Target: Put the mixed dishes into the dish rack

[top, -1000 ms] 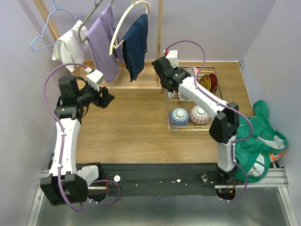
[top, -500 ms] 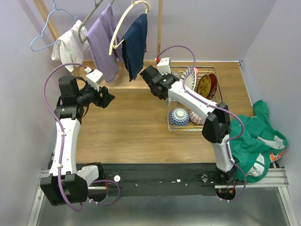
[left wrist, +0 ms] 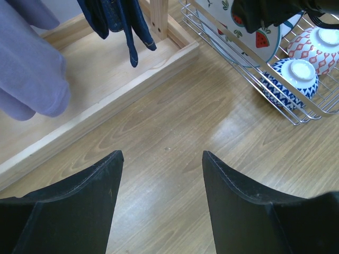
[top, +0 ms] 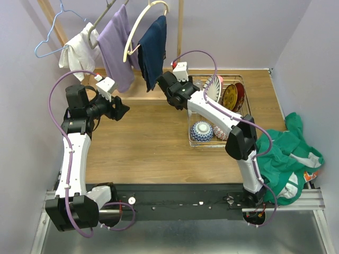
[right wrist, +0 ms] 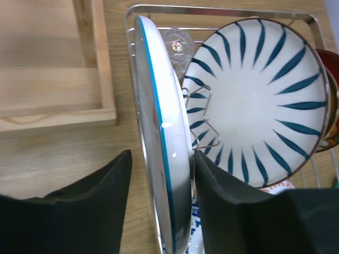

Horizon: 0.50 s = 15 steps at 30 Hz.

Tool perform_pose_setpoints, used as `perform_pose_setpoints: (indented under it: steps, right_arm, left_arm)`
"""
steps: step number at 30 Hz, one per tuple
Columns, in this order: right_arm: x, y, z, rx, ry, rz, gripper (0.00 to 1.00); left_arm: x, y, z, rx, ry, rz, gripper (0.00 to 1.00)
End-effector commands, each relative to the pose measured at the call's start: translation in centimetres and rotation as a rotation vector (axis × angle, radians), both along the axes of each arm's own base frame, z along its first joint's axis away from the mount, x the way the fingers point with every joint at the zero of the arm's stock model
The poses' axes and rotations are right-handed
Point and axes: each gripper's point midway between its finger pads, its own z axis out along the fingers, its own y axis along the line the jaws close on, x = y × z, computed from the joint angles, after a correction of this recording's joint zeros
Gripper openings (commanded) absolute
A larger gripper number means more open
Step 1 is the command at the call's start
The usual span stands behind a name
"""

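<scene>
One watermelon-patterned plate (right wrist: pixel 159 106) stands on edge in the rack (right wrist: pixel 222 8) beside the striped plate (right wrist: pixel 254 106), straddled by the parted fingers of the right end effector (right wrist: pixel 162 156), so a rim snagged on retreat could topple it, while the left end effector (left wrist: pixel 161 156) hangs open, empty

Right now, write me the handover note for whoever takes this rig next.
Left gripper: open, empty, over the table beside the wooden tray.
Right gripper: open, jaws either side of the blue-rimmed plate, which stands on edge along the dish rack's left wall.
Done: striped plate upright in the rack, dark red plate beside it, blue-white bowl and red-pink bowl at the near end.
To do: pull that gripper clear without tipping the plate. Something pink, maybe the cup, shows behind the striped plate; check it.
</scene>
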Motion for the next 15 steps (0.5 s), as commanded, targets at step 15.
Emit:
perform_pose_setpoints:
  steps: [15]
  right_arm:
    - [-0.8,4.4,5.1,0.217,-0.048,0.185,0.83]
  left_arm:
    - [-0.3,-0.9,1.7,-0.04,-0.035,-0.033,0.7]
